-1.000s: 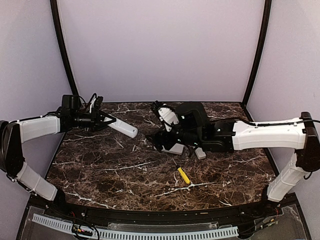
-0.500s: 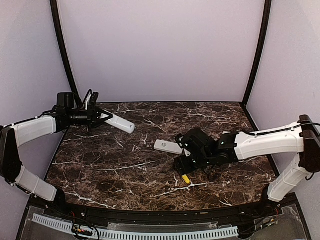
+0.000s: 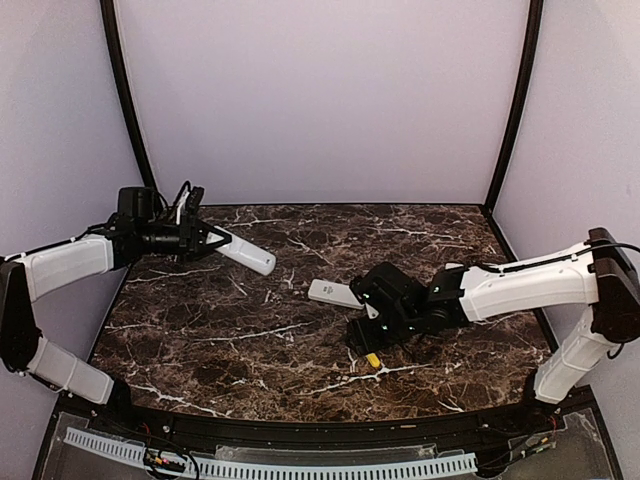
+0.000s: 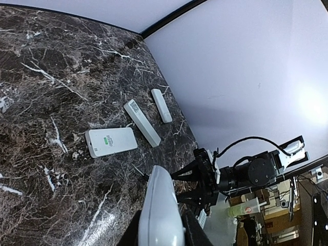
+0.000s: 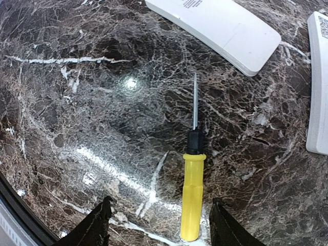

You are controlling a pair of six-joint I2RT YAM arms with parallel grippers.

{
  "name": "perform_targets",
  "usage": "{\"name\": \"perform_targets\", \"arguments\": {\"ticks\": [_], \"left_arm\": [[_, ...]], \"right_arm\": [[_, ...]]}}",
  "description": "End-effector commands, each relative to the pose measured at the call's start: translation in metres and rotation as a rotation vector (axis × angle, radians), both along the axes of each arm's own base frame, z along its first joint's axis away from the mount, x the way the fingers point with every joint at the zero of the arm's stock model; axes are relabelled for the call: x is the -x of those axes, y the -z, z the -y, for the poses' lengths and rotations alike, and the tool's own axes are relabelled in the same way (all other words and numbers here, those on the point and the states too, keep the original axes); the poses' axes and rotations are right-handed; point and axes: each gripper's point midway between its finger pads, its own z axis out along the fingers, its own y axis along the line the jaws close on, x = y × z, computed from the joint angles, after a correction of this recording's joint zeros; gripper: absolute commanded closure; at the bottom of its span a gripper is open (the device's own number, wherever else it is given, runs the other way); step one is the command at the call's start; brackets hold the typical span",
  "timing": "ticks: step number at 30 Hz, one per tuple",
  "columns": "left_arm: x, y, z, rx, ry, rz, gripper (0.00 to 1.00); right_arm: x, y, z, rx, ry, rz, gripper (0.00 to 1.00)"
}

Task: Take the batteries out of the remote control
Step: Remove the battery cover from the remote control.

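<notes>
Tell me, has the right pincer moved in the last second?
Yes. The right pincer came toward the near edge and now hovers over the yellow screwdriver.

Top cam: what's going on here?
The left gripper holds a white remote above the far-left part of the table. The right gripper is down over the yellow-handled screwdriver, open, with a finger on each side and not gripping it. A second remote lies on the table just beyond the screwdriver. No batteries are visible.
</notes>
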Motion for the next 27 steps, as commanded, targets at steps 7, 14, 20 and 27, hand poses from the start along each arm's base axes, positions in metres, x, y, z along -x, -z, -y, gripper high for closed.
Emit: {"name": "perform_targets", "arguments": {"ticks": [7,14,20,27], "left_arm": [[0.031,-0.009,0.029,-0.141,0.073,0.153,1.00],[0.024,-0.004,0.030,-0.134,0.004,0.118,1.00],[0.020,-0.017,0.048,-0.002,-0.058,0.091,1.00],[0.020,-0.018,0.069,0.027,0.001,0.081,1.00]], "right_arm": [[-0.013,-0.075,-0.033,-0.253,-0.024,0.055,0.42],[-0.020,-0.154,-0.082,-0.656,0.022,0.004,0.45],[-0.031,-0.179,-0.097,-0.834,0.080,-0.002,0.50],[-0.038,-0.166,-0.107,-0.840,0.115,-0.028,0.57]]}}
